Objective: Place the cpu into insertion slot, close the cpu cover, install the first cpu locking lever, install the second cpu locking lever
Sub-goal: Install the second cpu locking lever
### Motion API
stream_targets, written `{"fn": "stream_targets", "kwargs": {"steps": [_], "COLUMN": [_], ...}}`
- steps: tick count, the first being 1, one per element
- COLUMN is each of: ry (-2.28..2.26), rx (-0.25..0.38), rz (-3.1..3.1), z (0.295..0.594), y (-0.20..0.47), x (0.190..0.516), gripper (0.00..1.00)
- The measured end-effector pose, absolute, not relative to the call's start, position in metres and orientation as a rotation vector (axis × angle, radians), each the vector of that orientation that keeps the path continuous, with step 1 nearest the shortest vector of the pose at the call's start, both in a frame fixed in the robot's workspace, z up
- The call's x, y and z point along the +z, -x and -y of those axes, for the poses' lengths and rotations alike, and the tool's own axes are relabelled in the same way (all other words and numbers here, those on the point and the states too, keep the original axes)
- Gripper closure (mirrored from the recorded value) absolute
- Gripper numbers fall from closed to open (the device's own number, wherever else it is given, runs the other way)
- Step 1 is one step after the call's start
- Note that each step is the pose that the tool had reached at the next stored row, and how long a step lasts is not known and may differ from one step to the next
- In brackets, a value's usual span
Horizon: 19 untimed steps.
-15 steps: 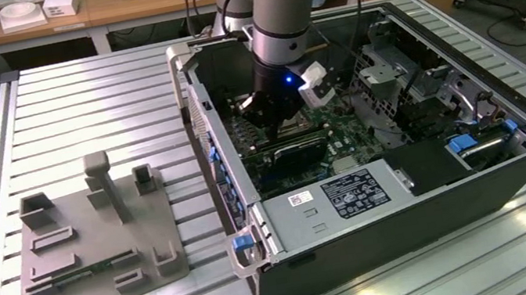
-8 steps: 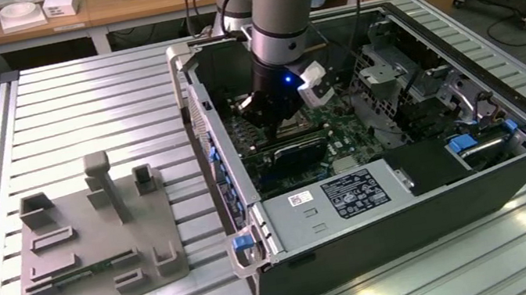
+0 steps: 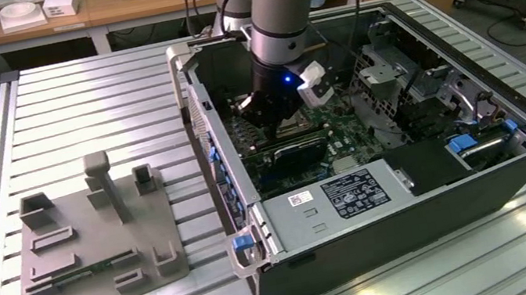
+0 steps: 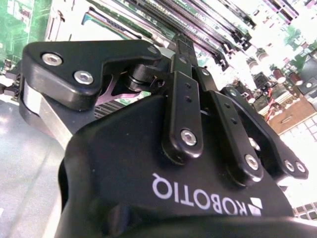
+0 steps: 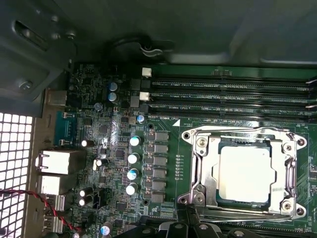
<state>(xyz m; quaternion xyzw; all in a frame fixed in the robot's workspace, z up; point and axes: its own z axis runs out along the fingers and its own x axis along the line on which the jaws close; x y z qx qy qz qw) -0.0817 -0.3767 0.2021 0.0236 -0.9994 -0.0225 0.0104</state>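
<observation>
One arm, reaching down into the open computer case point(image 3: 394, 174) that sits on the slatted metal table point(image 3: 75, 98). In the first wrist view the cpu point(image 5: 246, 173) is sitting flat in the insertion slot point(image 5: 218, 171), and the cpu cover point(image 5: 242, 136) is folded down around it, so the pale metal face shows through the cover's window. The cover's frame lies flat against the socket edges as far as I can see. Long memory slots point(image 5: 228, 96) run just beside the socket. The gripper point(image 3: 274, 118) hangs right above that spot on the motherboard point(image 5: 114, 148); the second wrist view has its black linkages up close, and honestly I can't tell how wide the pincer is. Well off toward the exterior view's left, a grey parts fixture point(image 3: 98, 245) rests on the table.
</observation>
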Motion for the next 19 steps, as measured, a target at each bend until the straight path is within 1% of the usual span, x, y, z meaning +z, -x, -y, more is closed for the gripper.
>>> {"fn": "stream_targets", "kwargs": {"steps": [14, 19], "ry": [-0.075, -0.076], "rx": [-0.094, -0.112], "rz": [3.121, 3.121], "z": [0.3761, 0.3761], "y": [0.0818, 0.0818], "x": [0.201, 0.2002], "gripper": [0.9, 0.9]}}
